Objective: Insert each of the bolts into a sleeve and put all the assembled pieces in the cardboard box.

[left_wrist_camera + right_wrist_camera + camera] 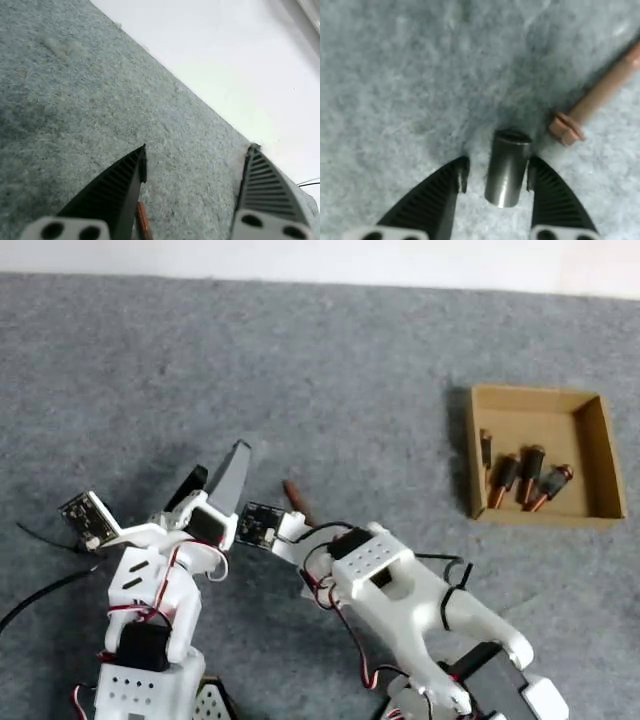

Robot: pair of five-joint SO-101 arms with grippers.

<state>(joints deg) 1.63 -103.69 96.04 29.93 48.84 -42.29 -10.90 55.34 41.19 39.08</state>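
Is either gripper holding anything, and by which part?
Nothing is gripped. The right gripper straddles the sleeve with a gap on one side; the left gripper is open, empty.

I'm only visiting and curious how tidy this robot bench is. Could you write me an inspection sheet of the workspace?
Surface: grey felt-like mat, lying flat.
Job's things: open brown cardboard box holding four copper-and-dark bolt-and-sleeve pieces; one loose copper-coloured bolt beside a dark metal sleeve on the mat.
Clutter: nothing seen.
Grippers: left pincer open, holding nothing; right pincer open, one finger on either side of the sleeve.
Cables: red, black and white wires on the arms; black cable across the mat.
Surroundings: white surface beyond the mat.
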